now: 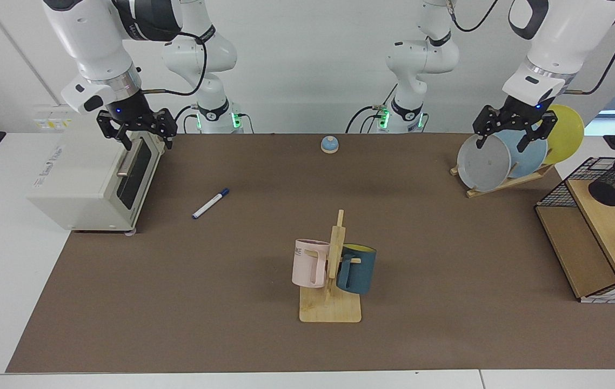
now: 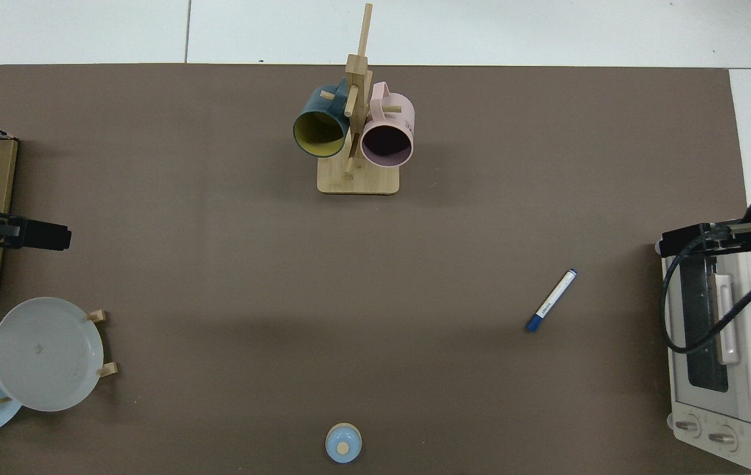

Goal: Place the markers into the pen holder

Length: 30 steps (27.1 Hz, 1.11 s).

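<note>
Mug rack (image 1: 330,308) in front, marker (image 1: 211,203) flat, near open right gripper (image 1: 135,133)

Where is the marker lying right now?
In the facing view the marker lies flat on the brown mat at the view's left, apart from the toaster oven beside it, untouched by either end effector.

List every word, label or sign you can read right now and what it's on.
"ME": end of a word on the pink mug; the rest is hidden.
Side lettering on the toaster oven: too blurred to read.
Red warning triangle on the oven's control panel, top view: its text is too small.
Marker barrel print: unreadable.
</note>
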### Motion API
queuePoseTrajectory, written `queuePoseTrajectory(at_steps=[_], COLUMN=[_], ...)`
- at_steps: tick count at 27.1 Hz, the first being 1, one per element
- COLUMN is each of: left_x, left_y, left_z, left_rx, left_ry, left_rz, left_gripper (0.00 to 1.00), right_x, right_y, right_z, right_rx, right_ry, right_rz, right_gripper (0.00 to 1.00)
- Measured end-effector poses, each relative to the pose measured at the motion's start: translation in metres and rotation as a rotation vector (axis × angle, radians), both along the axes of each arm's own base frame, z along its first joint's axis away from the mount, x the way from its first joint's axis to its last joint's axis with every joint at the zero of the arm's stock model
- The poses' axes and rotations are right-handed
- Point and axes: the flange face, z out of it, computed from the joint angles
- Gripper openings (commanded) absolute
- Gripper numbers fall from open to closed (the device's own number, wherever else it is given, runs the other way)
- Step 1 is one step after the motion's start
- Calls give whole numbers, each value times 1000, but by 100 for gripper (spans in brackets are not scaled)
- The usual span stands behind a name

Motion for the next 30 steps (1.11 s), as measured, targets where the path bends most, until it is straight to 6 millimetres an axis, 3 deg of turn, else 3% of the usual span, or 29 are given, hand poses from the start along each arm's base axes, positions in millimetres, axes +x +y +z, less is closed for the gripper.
queuePoseTrajectory(at_steps=[30], left_x=[0], left_y=[0], left_z=[0], left_rx=[0], left_ry=[0], left_rz=[0], left_gripper=[100], right_x=[-1], right_y=[1], right_z=[-1], right_rx=[0], right_ry=[12], right_rz=[2], right_gripper=[99])
